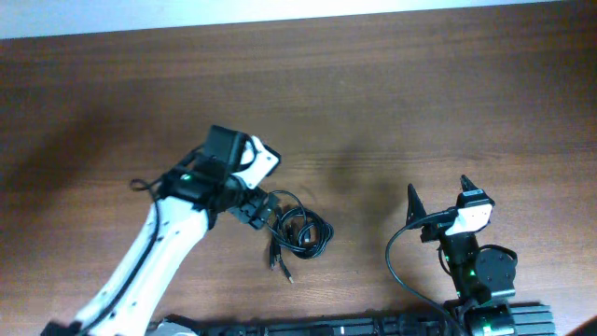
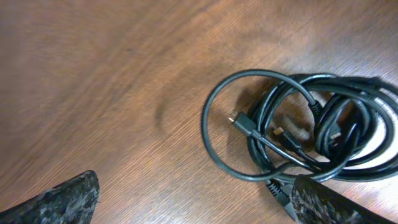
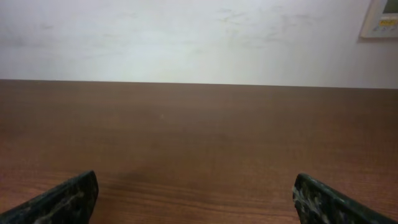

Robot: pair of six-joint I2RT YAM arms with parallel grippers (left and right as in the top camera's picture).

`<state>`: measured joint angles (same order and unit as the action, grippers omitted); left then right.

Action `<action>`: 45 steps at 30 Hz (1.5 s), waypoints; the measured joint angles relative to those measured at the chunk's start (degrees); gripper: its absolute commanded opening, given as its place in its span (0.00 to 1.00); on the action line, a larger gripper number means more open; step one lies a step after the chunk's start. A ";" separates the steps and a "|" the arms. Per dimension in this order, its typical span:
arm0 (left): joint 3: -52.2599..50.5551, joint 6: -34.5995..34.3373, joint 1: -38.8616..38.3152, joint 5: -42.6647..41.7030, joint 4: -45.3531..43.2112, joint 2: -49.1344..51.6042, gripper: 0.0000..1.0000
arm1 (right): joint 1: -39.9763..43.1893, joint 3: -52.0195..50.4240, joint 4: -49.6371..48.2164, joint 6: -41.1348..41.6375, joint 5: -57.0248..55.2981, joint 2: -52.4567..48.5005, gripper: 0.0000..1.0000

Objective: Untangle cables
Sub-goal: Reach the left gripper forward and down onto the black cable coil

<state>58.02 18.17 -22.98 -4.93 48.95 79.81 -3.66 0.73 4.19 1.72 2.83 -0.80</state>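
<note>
Two dark, speckled fingertips (image 2: 62, 202) of the left gripper (image 2: 196, 208) fill the bottom corners of the left wrist view. They stand wide apart with nothing held between them. Just beyond them the cables (image 2: 298, 124) lie on the brown wooden table (image 2: 93, 74) as a loose bundle of thin, glossy black loops. One larger loop reaches out to the left of that view, and a few small plug ends rest inside the coils. The fingertip at the lower right sits at the bundle's edge; whether it touches cannot be told. From overhead, the bundle lies just beside the left gripper, with a short tail trailing toward the robot's side. The right gripper (image 1: 438, 194) is well apart from the bundle, its jaws also wide and holding nothing, facing across the table toward a pale wall (image 3: 186, 37).
</note>
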 measured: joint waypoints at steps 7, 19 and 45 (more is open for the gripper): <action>0.04 4.46 -7.15 1.36 -4.81 11.08 0.99 | 0.00 0.00 0.00 -0.02 0.00 0.00 0.99; 0.07 10.69 -7.65 0.24 -8.70 15.37 0.99 | 0.00 0.00 0.00 0.02 0.00 0.00 0.99; 0.07 27.12 -7.65 -6.27 -9.64 21.42 0.83 | 0.00 0.00 0.00 0.02 0.00 0.00 0.99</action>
<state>58.08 45.30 -30.63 -11.20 39.31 101.23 -3.66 0.73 4.19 1.74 2.83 -0.80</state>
